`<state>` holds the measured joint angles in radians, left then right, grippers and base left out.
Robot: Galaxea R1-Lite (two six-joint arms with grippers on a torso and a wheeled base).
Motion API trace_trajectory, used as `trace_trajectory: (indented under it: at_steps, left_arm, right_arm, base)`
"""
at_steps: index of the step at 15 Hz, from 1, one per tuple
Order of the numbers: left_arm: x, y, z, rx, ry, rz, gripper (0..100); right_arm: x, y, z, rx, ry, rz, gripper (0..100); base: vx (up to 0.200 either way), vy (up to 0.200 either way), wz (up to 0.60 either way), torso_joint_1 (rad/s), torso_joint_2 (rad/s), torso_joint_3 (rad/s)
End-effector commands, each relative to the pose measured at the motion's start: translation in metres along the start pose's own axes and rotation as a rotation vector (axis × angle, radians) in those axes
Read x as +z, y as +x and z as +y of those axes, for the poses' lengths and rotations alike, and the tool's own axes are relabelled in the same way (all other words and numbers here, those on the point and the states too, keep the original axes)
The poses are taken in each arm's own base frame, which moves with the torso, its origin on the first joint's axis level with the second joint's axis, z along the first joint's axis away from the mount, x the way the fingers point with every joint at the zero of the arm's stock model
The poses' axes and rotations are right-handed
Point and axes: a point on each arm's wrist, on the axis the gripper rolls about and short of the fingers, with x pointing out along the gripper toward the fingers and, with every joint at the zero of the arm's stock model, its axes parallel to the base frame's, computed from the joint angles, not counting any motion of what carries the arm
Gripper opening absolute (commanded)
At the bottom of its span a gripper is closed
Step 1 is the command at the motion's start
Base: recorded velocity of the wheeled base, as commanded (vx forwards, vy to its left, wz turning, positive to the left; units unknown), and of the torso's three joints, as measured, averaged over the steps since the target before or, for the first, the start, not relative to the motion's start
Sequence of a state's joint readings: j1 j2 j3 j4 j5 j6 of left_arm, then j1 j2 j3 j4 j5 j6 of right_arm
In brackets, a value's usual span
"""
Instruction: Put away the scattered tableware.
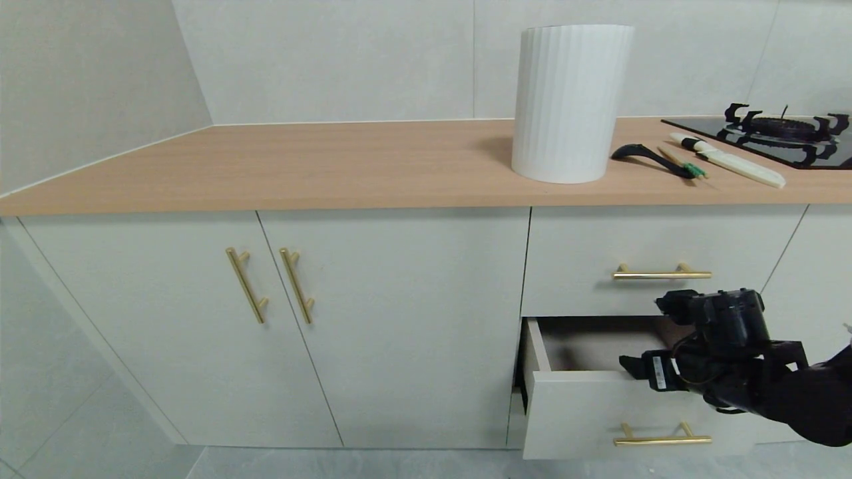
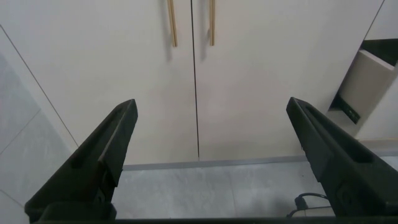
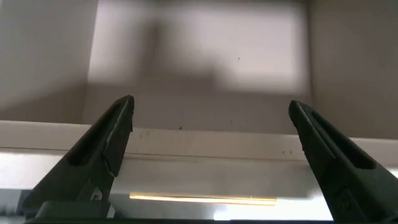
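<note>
The right hand (image 3: 211, 106) is wide open and holds nothing. It hangs just over the front panel of the lower drawer (image 1: 586, 406), which is pulled out only partly. The left hand (image 2: 211, 104) is also wide open and empty, low in front of the cabinet doors (image 1: 279, 319).

The tableware is not yet put away. A black spoon (image 1: 649, 158), a pair of chopsticks (image 1: 685, 163) and a long white utensil (image 1: 729, 163) lie close together near the right end of the table (image 1: 299, 166), not far from its front edge. They are between the white ribbed container (image 1: 566, 103) and the stove (image 1: 785, 130).

I see several dangers:
- **Arm:** To reach the pieces, the right arm must rise past the handle of the upper drawer (image 1: 662, 273) and the table's front edge, and it could strike either one.
- **Grip:** The chopsticks are thin and lie flat, so the fingers may slip. The pair may then roll over the front edge to the floor.
- **Container:** The spoon lies just beside the container, so a wide approach may push the container.
- **Drawer:** The opening is short, so the long white piece may catch on the upper drawer when it is lowered in.
</note>
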<state>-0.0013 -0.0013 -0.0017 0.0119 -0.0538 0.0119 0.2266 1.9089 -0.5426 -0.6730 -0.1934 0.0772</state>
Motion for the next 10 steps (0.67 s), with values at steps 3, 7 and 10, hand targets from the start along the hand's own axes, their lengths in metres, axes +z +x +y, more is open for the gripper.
trace_trajectory:
  at_steps: [3,7,10]
  left_arm:
    - [0.0,0.0,0.0,0.0,0.0,0.002,100]
    - [0.0,0.0,0.0,0.0,0.0,0.002,100]
    - [0.0,0.0,0.0,0.0,0.0,0.002,100]
  right_arm:
    - [0.016,-0.037,-0.004,0.066,-0.002,0.023,100]
    - [0.009,-0.045,-0.006,0.077,-0.087,0.105,100]
    - [0.003,-0.046,-0.006,0.076,-0.12,0.172,100]
  base:
    - [0.0,0.0,0.0,0.0,0.0,0.0]
    - [0.0,0.0,0.0,0.0,0.0,0.0]
    - [0.0,0.0,0.0,0.0,0.0,0.0]
